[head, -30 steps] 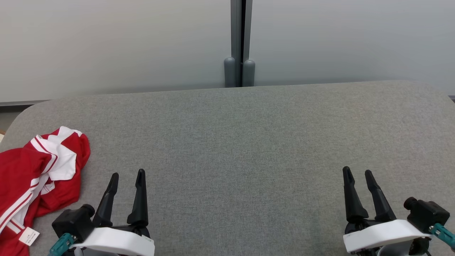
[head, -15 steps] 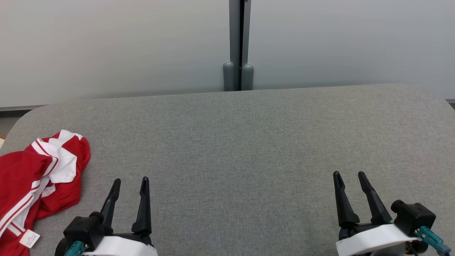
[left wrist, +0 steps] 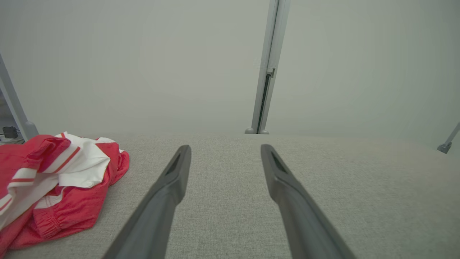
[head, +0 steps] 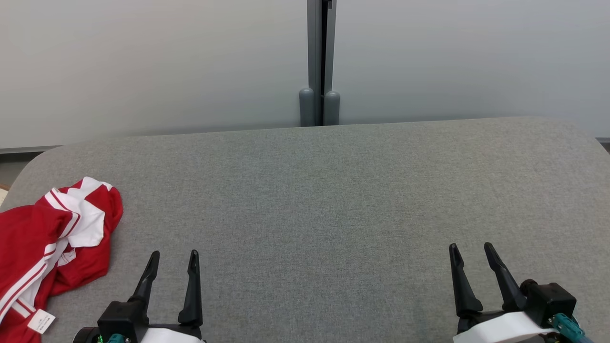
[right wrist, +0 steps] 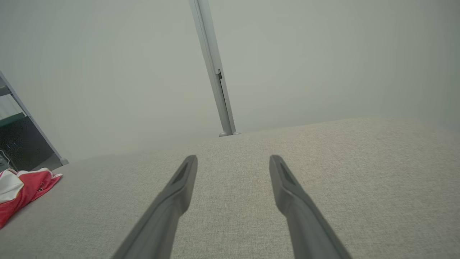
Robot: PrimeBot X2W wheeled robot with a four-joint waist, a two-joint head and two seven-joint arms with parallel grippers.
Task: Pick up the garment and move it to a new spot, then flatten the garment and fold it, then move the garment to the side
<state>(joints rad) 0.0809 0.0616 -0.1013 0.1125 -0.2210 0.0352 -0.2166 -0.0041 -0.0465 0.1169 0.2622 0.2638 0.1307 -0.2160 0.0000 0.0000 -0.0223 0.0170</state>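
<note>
Lying bunched at table (head: 333,190) left edge, garment (head: 28,228) appeared unfolded; left gripper (head: 174,252) and right gripper (head: 471,245) stood wide, empty. All steps judged outstanding.

Under and ahead of both pairs of jaws spreads a grey woven table top (head: 333,190) with rounded far corners. Beyond its far edge, well ahead of the jaws, stand pale, plain wall panels (head: 143,62), joined by a grey upright post (head: 319,47) on two rounded feet (head: 319,107), ahead and between the two pairs. Far left of the left jaws rises a second post (left wrist: 12,100); far to their right another foot (left wrist: 445,145). The light is soft and even
</note>
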